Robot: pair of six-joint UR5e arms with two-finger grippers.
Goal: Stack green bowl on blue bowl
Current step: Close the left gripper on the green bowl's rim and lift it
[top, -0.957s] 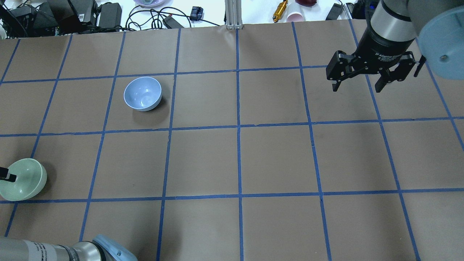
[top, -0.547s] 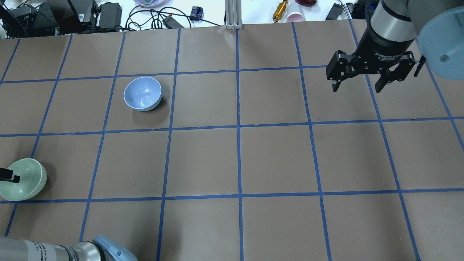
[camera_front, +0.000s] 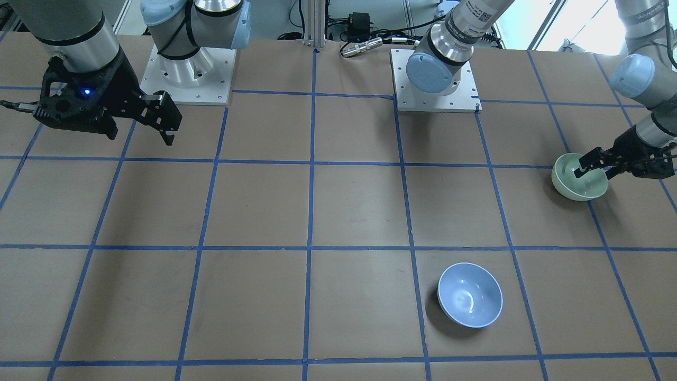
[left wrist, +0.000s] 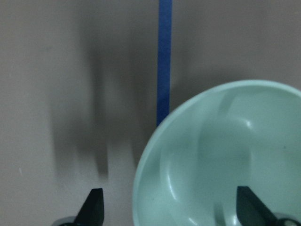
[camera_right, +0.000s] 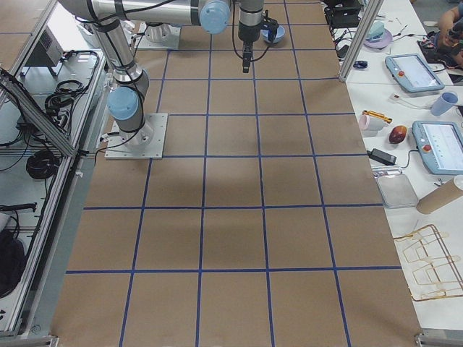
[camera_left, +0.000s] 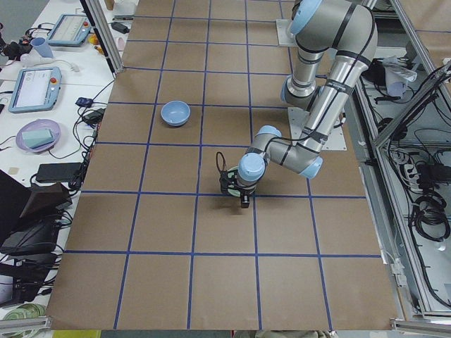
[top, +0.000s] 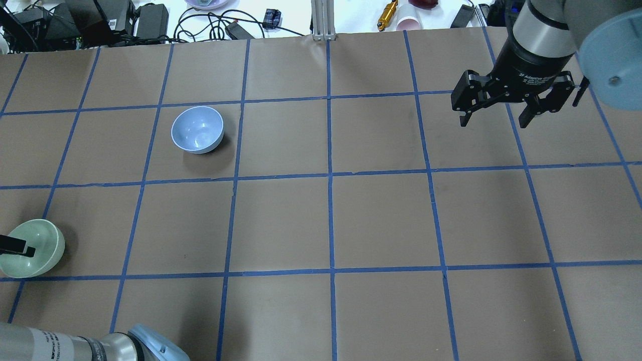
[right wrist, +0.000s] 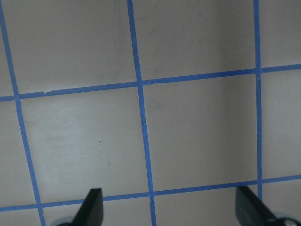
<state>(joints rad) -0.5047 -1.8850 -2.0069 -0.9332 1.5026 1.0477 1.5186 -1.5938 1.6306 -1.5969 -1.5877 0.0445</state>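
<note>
Far over on the robot's left of the table (top: 381, 215): the green bowl (top: 44, 260), mouth up on the brown paper, right at the left border of the overhead view. Round, so no long axis to name; hard to say whether level or slightly tipped. Straddling its wall, the left gripper (camera_front: 593, 168): spread wide, 1 finger (left wrist: 249, 209) down inside the hollow, the other outside over the paper, pinching nothing. In the left wrist view, a blue tape line (left wrist: 164, 61) running straight up to the rim and out of sight beneath it. Well apart from there, farther from the robot and nearer the table's middle: the blue bowl (top: 197, 129), mouth up too, alone inside 1 grid square. Between the 2 bowls, brown paper crossed by tape lines. Over on the robot's right, the right gripper (top: 494, 119): spread as well, hanging above the paper, well apart from both bowls. Past the table's far edge in the overhead view, power adapters and cables (top: 150, 20) on a white bench, 1 row of squares beyond the blue bowl. In the left side view, a broad stretch of paper between the left gripper and the table's near end.
</note>
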